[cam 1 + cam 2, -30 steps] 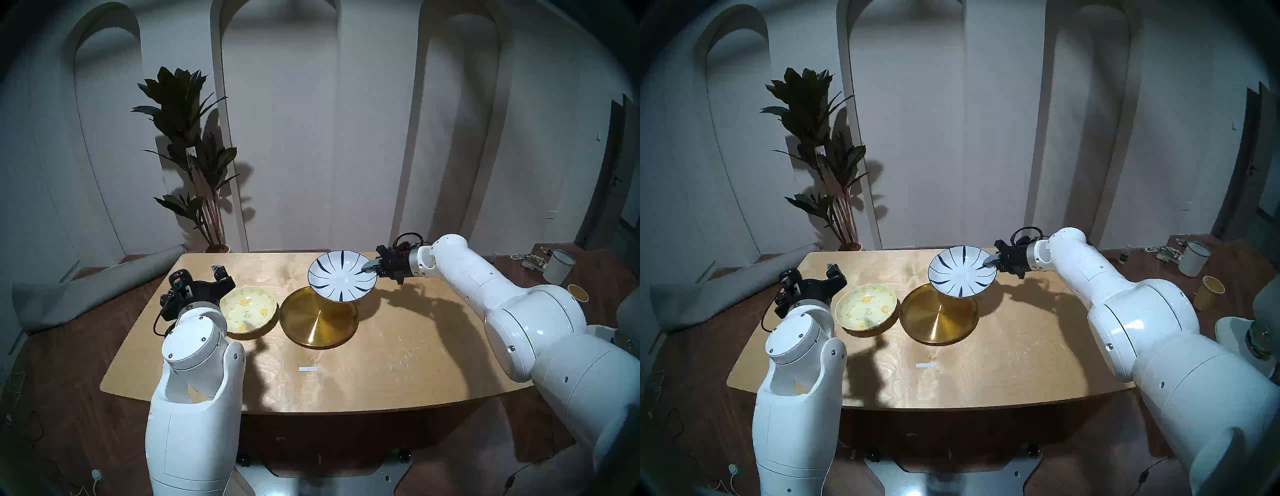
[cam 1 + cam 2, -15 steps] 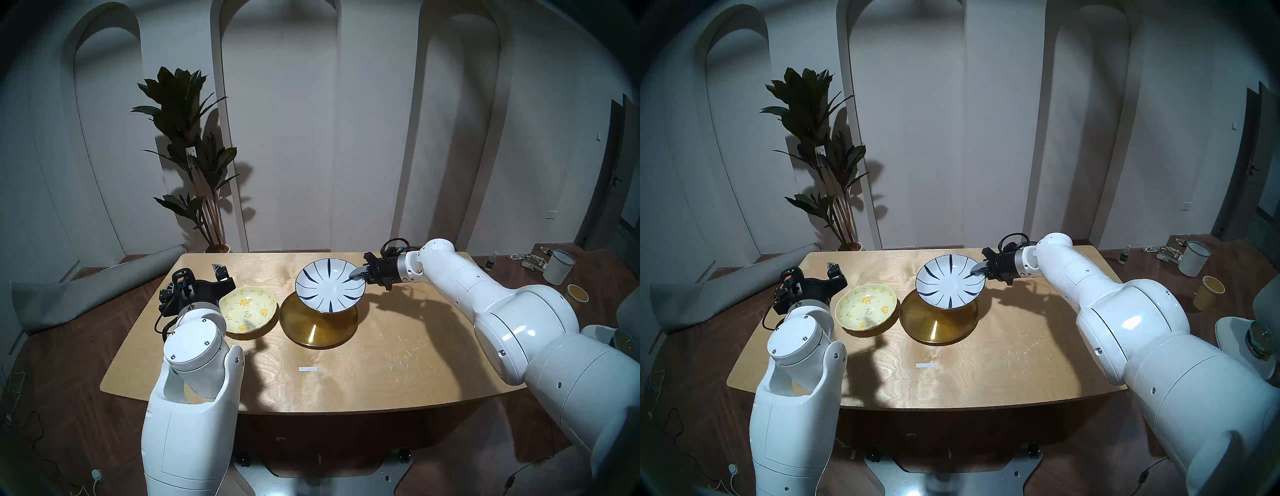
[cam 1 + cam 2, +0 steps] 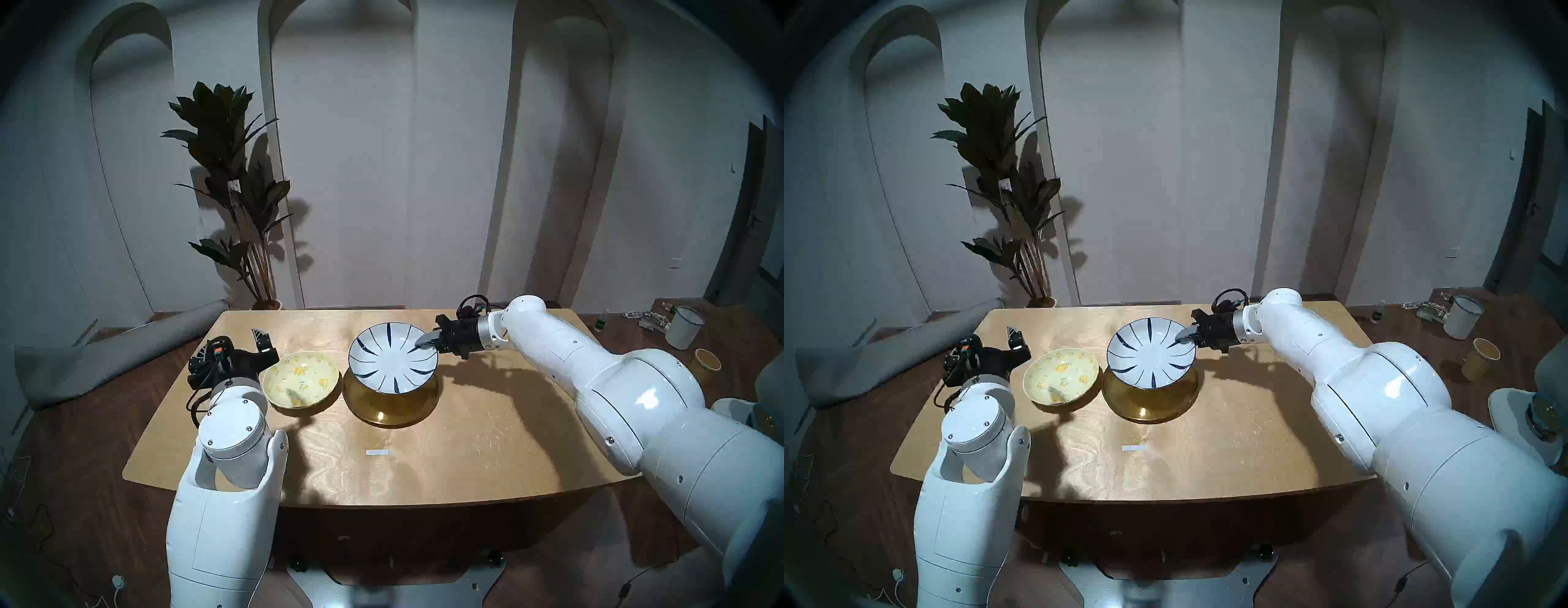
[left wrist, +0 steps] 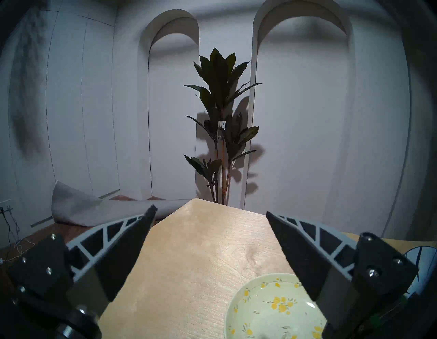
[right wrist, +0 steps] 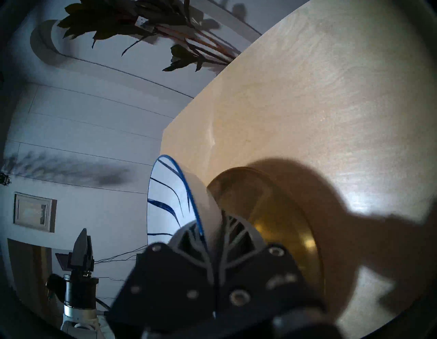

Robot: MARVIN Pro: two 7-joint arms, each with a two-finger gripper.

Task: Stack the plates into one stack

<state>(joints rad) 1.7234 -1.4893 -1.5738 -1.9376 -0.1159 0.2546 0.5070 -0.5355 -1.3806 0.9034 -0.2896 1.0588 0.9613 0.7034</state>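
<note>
1. Head views: the right gripper [image 3: 425,340] pinches the right rim of the white-and-blue plate [image 3: 392,358], held tilted above the gold plate [image 3: 392,409]. It could slip or land off-centre. The floral plate [image 3: 301,380] lies left of the gold plate.
2. Left wrist: the left gripper [image 4: 210,236] stands spread and empty, left of the floral plate [image 4: 272,307]; closing in carelessly could nudge it.
3. Right wrist: fingers [image 5: 189,239] clamp the rim.
4. Since 1 second ago, the held plate shifted left, covering more of the gold plate.
</note>
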